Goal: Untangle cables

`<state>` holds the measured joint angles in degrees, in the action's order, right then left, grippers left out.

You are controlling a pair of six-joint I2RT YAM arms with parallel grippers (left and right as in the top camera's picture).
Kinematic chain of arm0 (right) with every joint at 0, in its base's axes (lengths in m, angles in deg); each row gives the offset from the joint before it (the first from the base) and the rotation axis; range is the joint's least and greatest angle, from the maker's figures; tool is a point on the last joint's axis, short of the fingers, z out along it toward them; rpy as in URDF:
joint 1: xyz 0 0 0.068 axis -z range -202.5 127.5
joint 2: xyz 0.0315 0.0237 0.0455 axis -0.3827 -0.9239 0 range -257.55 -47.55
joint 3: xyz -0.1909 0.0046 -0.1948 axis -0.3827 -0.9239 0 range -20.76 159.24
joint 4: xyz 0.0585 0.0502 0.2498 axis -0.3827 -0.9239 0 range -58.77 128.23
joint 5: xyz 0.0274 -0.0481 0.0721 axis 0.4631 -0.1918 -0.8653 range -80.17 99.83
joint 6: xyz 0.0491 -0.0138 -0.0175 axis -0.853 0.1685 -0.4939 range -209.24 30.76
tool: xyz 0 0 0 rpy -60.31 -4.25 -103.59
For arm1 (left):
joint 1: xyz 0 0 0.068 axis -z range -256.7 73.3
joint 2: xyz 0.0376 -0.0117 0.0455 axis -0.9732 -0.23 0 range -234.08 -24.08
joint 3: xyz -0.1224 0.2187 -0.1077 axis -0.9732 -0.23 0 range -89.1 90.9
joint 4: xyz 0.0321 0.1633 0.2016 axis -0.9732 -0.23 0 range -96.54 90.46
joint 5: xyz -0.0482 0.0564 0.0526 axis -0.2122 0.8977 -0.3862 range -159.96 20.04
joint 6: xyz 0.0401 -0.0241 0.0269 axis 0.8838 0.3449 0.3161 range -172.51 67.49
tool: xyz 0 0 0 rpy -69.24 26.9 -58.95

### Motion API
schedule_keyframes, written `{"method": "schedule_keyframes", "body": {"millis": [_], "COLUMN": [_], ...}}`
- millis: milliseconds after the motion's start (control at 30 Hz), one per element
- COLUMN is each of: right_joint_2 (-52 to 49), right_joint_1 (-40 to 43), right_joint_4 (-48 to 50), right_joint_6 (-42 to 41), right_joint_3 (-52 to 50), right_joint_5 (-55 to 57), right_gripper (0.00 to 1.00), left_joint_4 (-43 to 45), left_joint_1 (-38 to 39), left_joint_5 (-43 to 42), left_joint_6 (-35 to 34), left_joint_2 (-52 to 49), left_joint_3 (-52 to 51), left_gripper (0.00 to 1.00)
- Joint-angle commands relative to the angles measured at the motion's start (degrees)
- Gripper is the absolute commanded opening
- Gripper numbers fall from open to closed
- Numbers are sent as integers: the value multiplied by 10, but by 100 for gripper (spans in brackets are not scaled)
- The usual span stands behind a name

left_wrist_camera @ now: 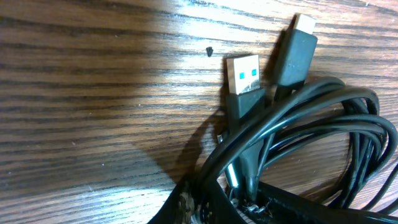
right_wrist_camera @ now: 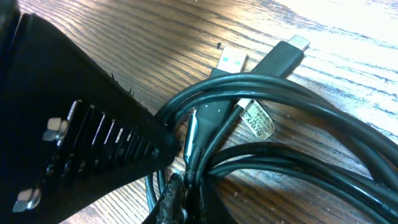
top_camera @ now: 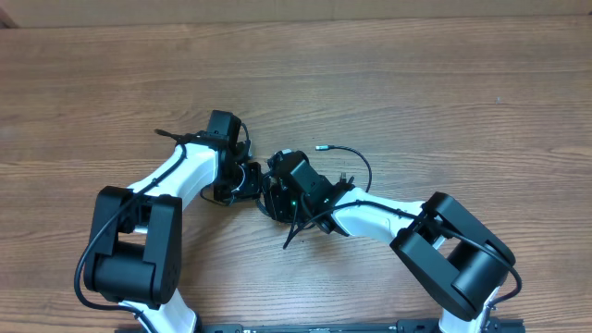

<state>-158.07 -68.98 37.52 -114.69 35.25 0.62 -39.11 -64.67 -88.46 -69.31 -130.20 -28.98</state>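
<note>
centrally, cables (top_camera: 357,159) lie far from table (top_camera: 462,92) edges

Shows a wooden table (top_camera: 444,92) across the whole overhead view, mid-brown, with long grain running side to side; ends at the far edge in a plainer strip (top_camera: 277,7) beyond a straight seam; carries a small dark speck (left_wrist_camera: 209,51) on the wood in the left wrist view; darkens into shadow (left_wrist_camera: 50,37) toward the left there; catches pale white glare (right_wrist_camera: 348,18) at the upper right of the right wrist view.

Wood-grain table (top_camera: 416,83), small dark speck (left_wrist_camera: 209,51) on it
</note>
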Motion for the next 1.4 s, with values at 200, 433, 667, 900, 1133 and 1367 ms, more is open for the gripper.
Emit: {"method": "schedule_keyframes", "body": {"millis": [200,433,667,900,1133,1367], "right_joint_2": [48,52,52,50,50,49], "right_joint_1": [23,67,113,74,59,59], "right_joint_4": [-55,-61,-67,-89,-84,-84], "right_joint_6": [3,5,36,79,79,79], "right_joint_3": [4,4,3,2,2,2], "right_joint_5": [-31,-147,-261,-159,-122,-112], "right_gripper": [4,4,4,4,29,34], "left_joint_4": [4,4,4,5,5,6], "left_joint_1": [7,7,7,7,7,7], "left_joint_5": [41,41,41,41,41,41], "left_joint_6": [1,1,1,1,1,1], "left_joint_2": [-26,-26,-26,-26,-26,-26], "left_joint_3": [-23,-23,-23,-23,-23,-23], "left_gripper": [11,13,16,17,17,17]}}
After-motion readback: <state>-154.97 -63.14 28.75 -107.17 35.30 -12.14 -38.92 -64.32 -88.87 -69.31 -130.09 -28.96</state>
